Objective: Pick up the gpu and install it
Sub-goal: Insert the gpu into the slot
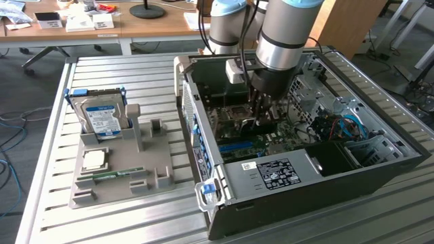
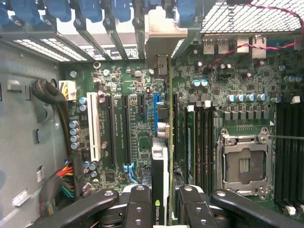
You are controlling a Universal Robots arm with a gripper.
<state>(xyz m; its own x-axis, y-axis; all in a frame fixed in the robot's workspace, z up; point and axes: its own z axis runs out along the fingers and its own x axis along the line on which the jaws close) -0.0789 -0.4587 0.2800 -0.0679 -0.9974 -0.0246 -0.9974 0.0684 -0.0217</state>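
My gripper reaches down into the open computer case, low over the green motherboard. In the wrist view the gripper is shut on the gpu, which I see edge-on as a thin green board with its silver bracket at the case's rear slot openings. The card stands upright between the black fingers, in line with the long expansion slots on the motherboard. I cannot tell whether its lower edge is touching a slot.
Outside the case, a grey holder carries a blue-labelled hard drive, a square processor chip and a memory stick. Inside are the power supply, the processor socket and cable bundles.
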